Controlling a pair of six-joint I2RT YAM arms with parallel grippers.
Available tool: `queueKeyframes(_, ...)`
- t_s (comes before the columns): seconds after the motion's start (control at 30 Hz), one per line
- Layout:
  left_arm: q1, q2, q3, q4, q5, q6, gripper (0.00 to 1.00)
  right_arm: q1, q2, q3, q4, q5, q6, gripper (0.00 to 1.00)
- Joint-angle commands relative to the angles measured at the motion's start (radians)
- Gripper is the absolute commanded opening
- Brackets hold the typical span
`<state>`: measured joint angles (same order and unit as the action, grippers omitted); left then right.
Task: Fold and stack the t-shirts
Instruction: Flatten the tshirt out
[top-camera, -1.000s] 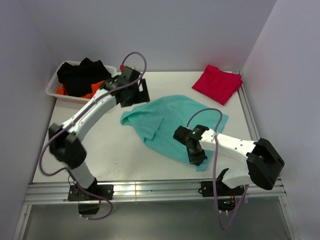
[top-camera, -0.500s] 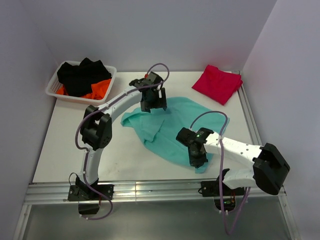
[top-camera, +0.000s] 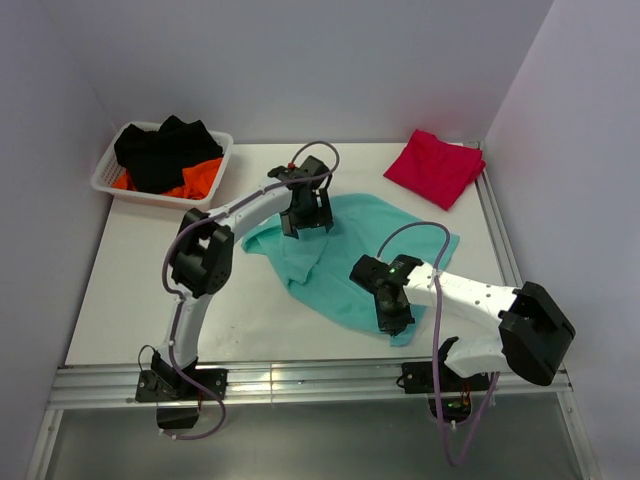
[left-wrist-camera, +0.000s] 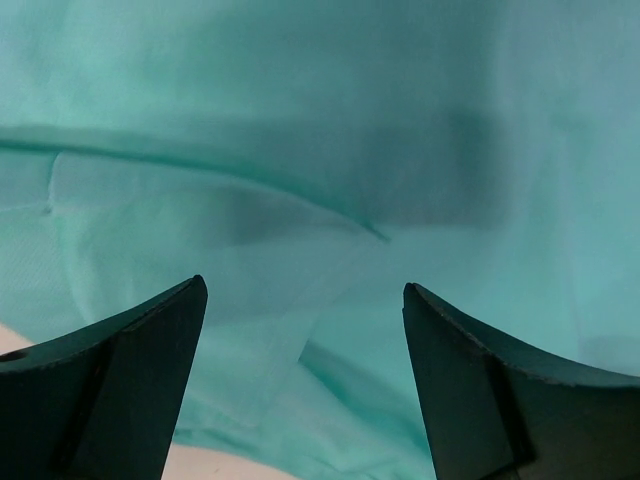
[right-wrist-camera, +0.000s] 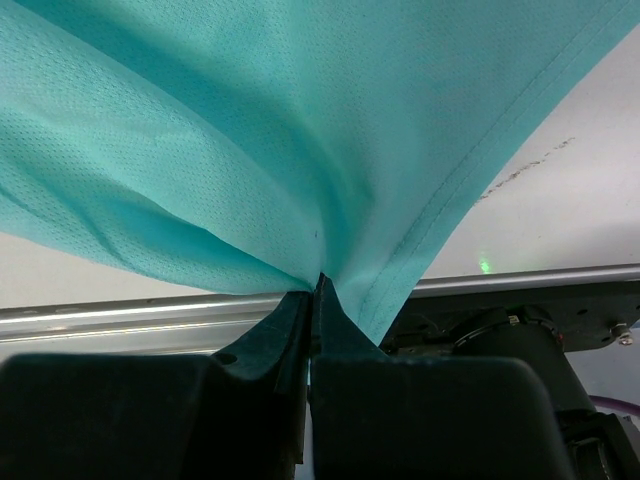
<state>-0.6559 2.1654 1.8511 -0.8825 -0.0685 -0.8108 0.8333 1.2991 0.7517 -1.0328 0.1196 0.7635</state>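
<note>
Right gripper (right-wrist-camera: 316, 292) clamped on teal shirt (top-camera: 350, 225) edge, cloth fanning ahead of it. Left gripper (left-wrist-camera: 302, 290) jaws apart, just above same shirt's folds. Red shirt (top-camera: 436, 166) folded, well beyond right gripper

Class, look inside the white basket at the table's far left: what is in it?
A black garment lies heaped over an orange garment in the basket. Anything beneath them is covered.

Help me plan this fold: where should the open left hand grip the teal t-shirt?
Probably the fold ridge in the far-left part of the teal t-shirt, pinched from straight above: the cloth lies flat, and that ridge runs under the open left hand.
</note>
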Motion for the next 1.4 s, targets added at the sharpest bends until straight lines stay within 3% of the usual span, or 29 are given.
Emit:
queueKeyframes(0.0,-0.004,0.074,0.098,0.001,-0.017,-0.034,0.86,0.001,-0.003,0.026,0.008,0.020,-0.007,0.00)
queueKeyframes(0.2,-0.002,0.165,0.214,-0.036,-0.005,-0.048,0.81,0.001,-0.008,0.009,0.011,0.014,-0.006,0.00)
queueKeyframes(0.63,-0.016,0.172,0.177,-0.033,0.002,-0.028,0.60,0.001,0.037,0.020,0.028,0.020,-0.012,0.00)
queueKeyframes(0.83,-0.016,0.163,0.155,-0.035,-0.008,-0.010,0.47,0.000,0.060,0.026,0.039,0.020,-0.013,0.00)
queueKeyframes(1.03,-0.014,0.154,0.160,-0.038,-0.011,0.005,0.22,0.000,0.081,0.038,0.043,0.014,-0.010,0.00)
queueKeyframes(1.37,-0.013,0.107,0.154,-0.078,-0.060,0.016,0.10,0.001,0.100,0.054,0.043,0.008,0.005,0.00)
